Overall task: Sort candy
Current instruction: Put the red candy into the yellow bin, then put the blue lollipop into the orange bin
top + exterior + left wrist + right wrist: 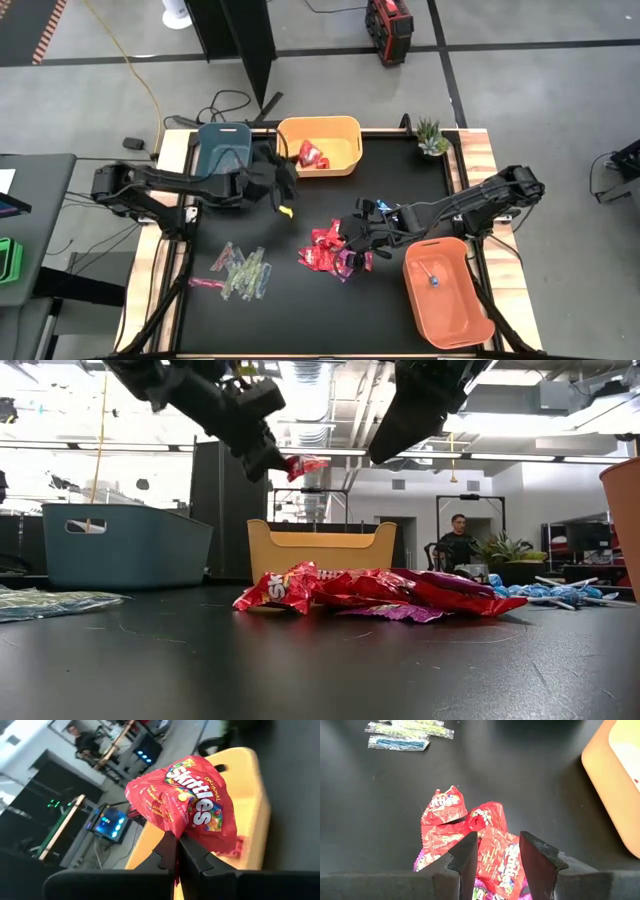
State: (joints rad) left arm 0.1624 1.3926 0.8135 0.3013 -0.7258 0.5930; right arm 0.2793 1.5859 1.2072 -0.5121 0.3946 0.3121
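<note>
- The step in hand looks like a carry: the left gripper [176,851] is clamped on the edge of a shiny red square Skittles packet [187,805], held aloft near the upper middle of the low view; its glossy foil is crinkled and puffed.
- In the left wrist view the smooth, round-cornered yellow plastic bin [250,785] lies behind the packet; in the high view it sits at upper centre with red packets inside, so the next move, as I judge it, calls for reaching over the rim and releasing.
- The right gripper [499,851] hangs over the pile of red and magenta packets [470,845] at the centre of the black table [370,810], fingers parted and holding nothing (a pick from the heap seems likely).
- Blue-wrapped lollipops on white sticks [545,592] lie at the right of the low view; thin clear stick packets [238,272] lie flat at lower left of the high view.
- The orange plastic bin [470,310] at lower right holds one small blue piece; the dark blue bin [222,143] stands upper left.
</note>
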